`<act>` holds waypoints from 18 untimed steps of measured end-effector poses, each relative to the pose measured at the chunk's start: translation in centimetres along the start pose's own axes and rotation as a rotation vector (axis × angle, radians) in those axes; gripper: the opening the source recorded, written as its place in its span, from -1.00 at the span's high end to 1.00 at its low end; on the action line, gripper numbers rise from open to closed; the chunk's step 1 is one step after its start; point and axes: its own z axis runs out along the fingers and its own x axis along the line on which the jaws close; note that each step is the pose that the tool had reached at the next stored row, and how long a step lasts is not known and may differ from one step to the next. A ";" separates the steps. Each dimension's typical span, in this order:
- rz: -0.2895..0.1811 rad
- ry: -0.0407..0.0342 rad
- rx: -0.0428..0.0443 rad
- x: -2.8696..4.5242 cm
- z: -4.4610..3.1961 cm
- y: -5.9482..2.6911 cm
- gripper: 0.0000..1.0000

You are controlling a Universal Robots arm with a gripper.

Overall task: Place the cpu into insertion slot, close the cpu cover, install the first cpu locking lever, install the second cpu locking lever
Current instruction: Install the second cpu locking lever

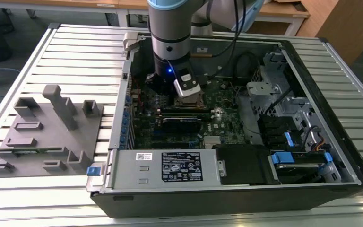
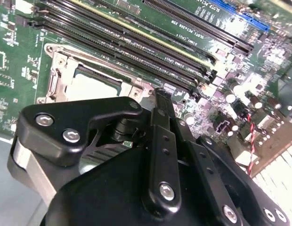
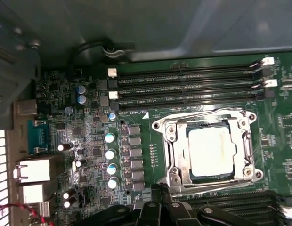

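The cpu (image 3: 209, 150) lies flat in its socket on the green motherboard, its dull silver top showing through the window of the cpu cover (image 3: 175, 137). The cover's silver frame lies down around the chip. Thin metal lever rods run along the frame's edges; I cannot tell whether they are hooked. My gripper (image 3: 158, 189) hovers just beside the socket's edge, its black fingers shut together with nothing between them. The second wrist view shows the fingertips (image 2: 158, 95) meeting close to the cpu (image 2: 92, 87) and the cover (image 2: 58, 77). In the exterior view the arm stands over the socket (image 1: 192, 100) inside the open case.
Black memory slots (image 3: 183, 87) run along one side of the socket, with capacitors (image 3: 109, 153) on another side. The case holds a power supply (image 1: 168, 165), drive cages (image 1: 295, 123) and cables. A grey fixture (image 1: 43, 137) sits on the slatted table at the exterior view's left.
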 end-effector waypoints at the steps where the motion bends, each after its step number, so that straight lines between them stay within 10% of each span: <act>1: 0.000 0.0000 0.0000 -0.01 -0.14 0.01 0.80; 8: 0.000 -0.0002 0.0015 -0.51 -0.30 0.08 0.80; 18: 0.001 0.0006 0.0089 -3.12 -0.13 0.35 0.80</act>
